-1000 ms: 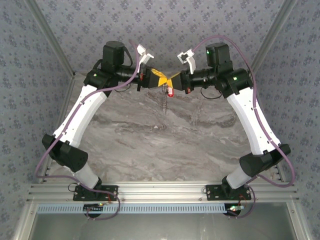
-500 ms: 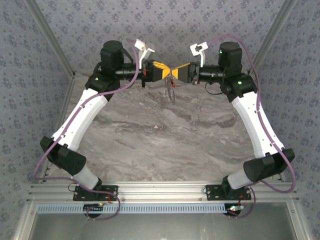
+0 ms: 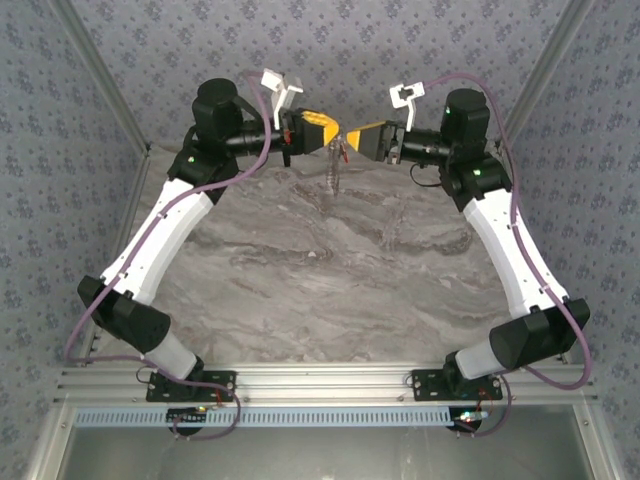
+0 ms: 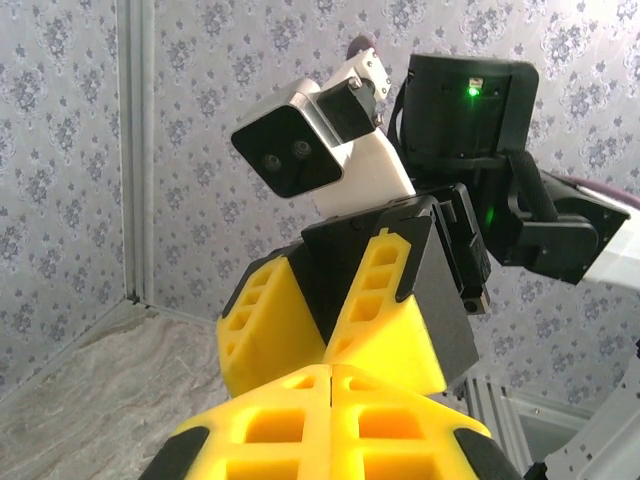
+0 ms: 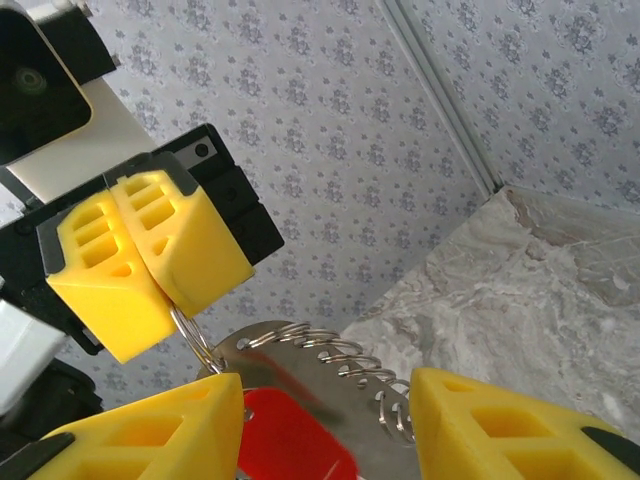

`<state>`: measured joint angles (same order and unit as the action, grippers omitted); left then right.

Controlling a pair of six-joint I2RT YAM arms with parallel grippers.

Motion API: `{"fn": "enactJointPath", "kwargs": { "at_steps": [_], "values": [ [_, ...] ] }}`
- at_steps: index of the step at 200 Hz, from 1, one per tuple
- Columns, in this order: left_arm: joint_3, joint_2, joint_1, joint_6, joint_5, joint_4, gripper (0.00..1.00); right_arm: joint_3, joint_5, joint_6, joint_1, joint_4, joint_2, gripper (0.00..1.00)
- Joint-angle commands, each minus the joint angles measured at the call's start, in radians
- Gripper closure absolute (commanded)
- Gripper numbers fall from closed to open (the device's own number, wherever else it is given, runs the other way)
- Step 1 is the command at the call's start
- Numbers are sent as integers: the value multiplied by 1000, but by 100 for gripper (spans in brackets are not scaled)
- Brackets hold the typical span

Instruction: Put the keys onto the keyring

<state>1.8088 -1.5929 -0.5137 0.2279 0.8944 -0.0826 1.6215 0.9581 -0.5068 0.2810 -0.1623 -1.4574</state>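
Over the far edge of the marble table [image 3: 320, 270], the two arms meet tip to tip in the air. The left gripper [image 3: 332, 140] reaches in from the left with its yellow fingers pressed together. The right wrist view shows them pinching the keyring [image 5: 192, 338], a thin wire loop that comes out from between their tips and hangs just below. Next to that loop, a coil of thin wire [image 5: 335, 348] and a flat silvery piece [image 5: 300, 372] run toward the right arm, with the red key [image 5: 295, 440] just under them. The right gripper [image 5: 325, 428] comes in from the right with its fingers spread. The red key and the silvery piece lie in the gap between them. Whether either finger touches the red key cannot be told. From above, the bundle dangles beneath the meeting fingertips.
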Motion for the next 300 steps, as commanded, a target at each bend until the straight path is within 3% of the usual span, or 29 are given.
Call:
{"fn": "enactJointPath", "kwargs": {
  "at_steps": [1, 33, 107, 157, 185, 232, 256, 300],
  "values": [
    [-14, 34, -9, 48, -20, 111, 100, -24, 16, -109, -4, 162, 16, 51],
    [-14, 30, -9, 57, -23, 122, 100, -40, 29, -195, 1, 259, -4, 57],
    [-23, 30, -8, 59, -45, 142, 100, -52, 59, -247, 29, 317, -27, 95],
    [-25, 33, -9, 56, -56, 149, 100, -89, 59, -242, 49, 302, -17, 99],
    [-25, 34, -9, 54, -61, 149, 100, -98, 53, -191, 39, 231, 3, 91],
    [-23, 33, -6, 54, -61, 156, 100, -114, 34, -185, -39, 216, 44, 60],
    [-23, 29, -7, 61, -61, 167, 100, -101, 29, -249, -58, 310, 39, 51],
    [-20, 17, -7, 91, -61, 202, 100, -81, 36, -442, -43, 574, -14, 46]
  ]
}}
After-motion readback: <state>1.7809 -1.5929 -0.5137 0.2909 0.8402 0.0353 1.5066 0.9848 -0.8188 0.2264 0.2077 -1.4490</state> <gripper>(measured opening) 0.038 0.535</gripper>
